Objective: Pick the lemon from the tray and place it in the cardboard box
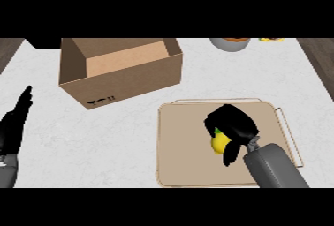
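Our right hand curls around the lemon over the tray, ready to lift. The cardboard box gapes upward nearby; our left hand rests open, fingers straight.

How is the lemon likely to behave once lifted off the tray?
The lemon looks small and rounded, so probably light and apt to roll if released. The right hand curls over it above the tray, so slipping seems unlikely.
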